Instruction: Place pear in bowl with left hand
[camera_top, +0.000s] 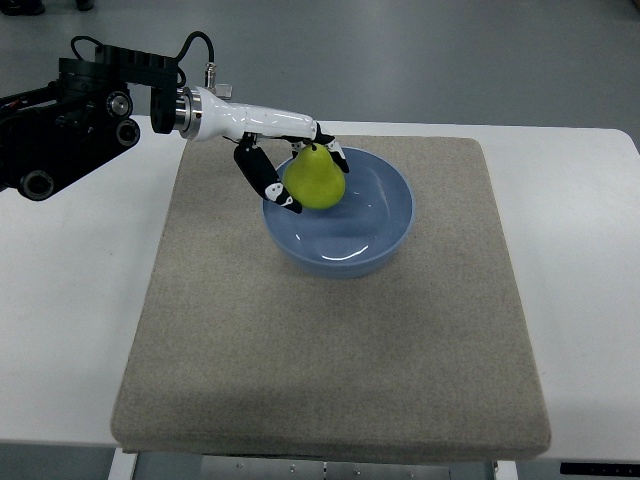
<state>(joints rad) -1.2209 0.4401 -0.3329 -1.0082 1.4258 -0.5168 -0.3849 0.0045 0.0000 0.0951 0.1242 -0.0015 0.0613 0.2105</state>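
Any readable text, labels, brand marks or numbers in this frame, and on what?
None can be read. The left hand, pear, blue bowl, grey mat and white table show no print. Small white marks on the fingers are too small to read.

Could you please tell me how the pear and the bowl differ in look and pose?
The pear is yellow-green and matte, while the bowl is glossy blue. The pear is a small, solid, rounded fruit; the bowl is much wider, open and hollow. The pear is held stem-up in the left robot hand over the bowl's left side, while the bowl rests flat on the grey mat. Both have smooth, curved shapes.
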